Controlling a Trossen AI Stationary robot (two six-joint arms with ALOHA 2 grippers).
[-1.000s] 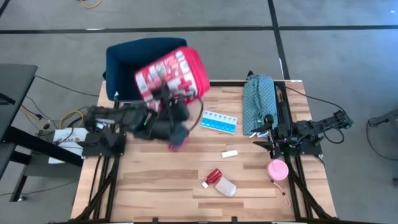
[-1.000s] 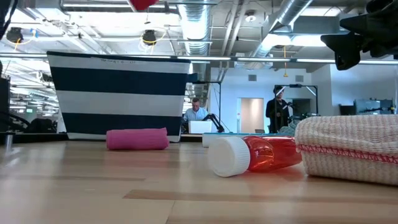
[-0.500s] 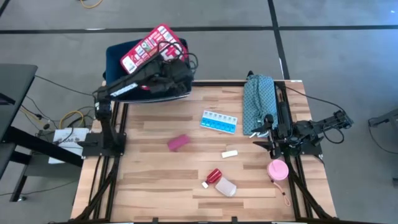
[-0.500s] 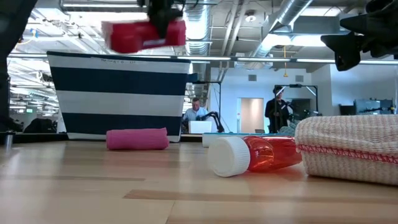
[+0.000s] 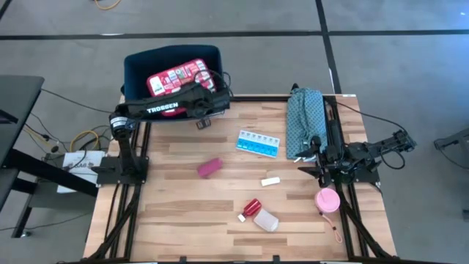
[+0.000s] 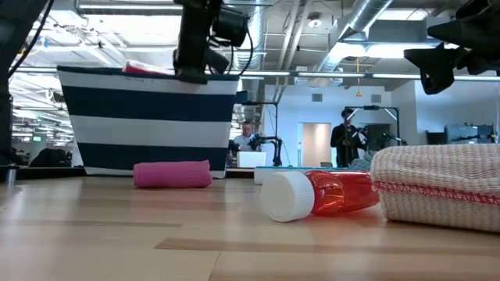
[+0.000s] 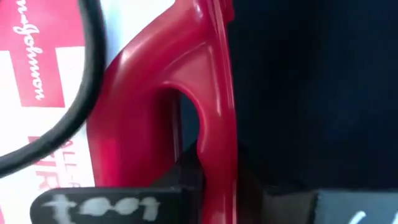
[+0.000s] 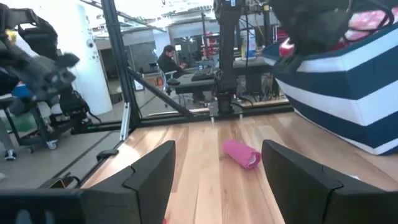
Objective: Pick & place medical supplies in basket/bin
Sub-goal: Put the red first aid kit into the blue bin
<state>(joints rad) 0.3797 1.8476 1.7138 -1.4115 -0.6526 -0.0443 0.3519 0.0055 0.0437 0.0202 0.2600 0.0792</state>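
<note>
The left gripper (image 5: 212,82) was at the bin (image 5: 135,70), upper left of the high frame, with the case (image 5: 176,77) lying inside the bin's opening. In the left wrist view the case's red handle (image 7: 208,106) filled the frame against a dark finger; whether the fingers pinched it or had let go could not be told.

The right gripper (image 5: 316,147) waited at the right edge of the desk (image 5: 176,213), fingers spread, beside the cloth bundle (image 5: 304,121).

Left on the desk: the pill strip (image 5: 257,144) centre, the magenta block (image 5: 209,168) left of centre, the white piece (image 5: 270,180), the bottle (image 5: 260,214) lower centre, and the pink disc (image 5: 327,199) lower right.

Risks noted:
- In the low view the case's edge (image 6: 144,69) showed just above the bin's rim. If it rested on the rim rather than inside, a withdrawal could tip it out.
- If a finger sat hooked in the handle, lifting away could drag the case up or pull the fabric bin over.
- The arm's cable ran close to the case and could snag it.
- The bottle lay on its side and could roll when approached.
</note>
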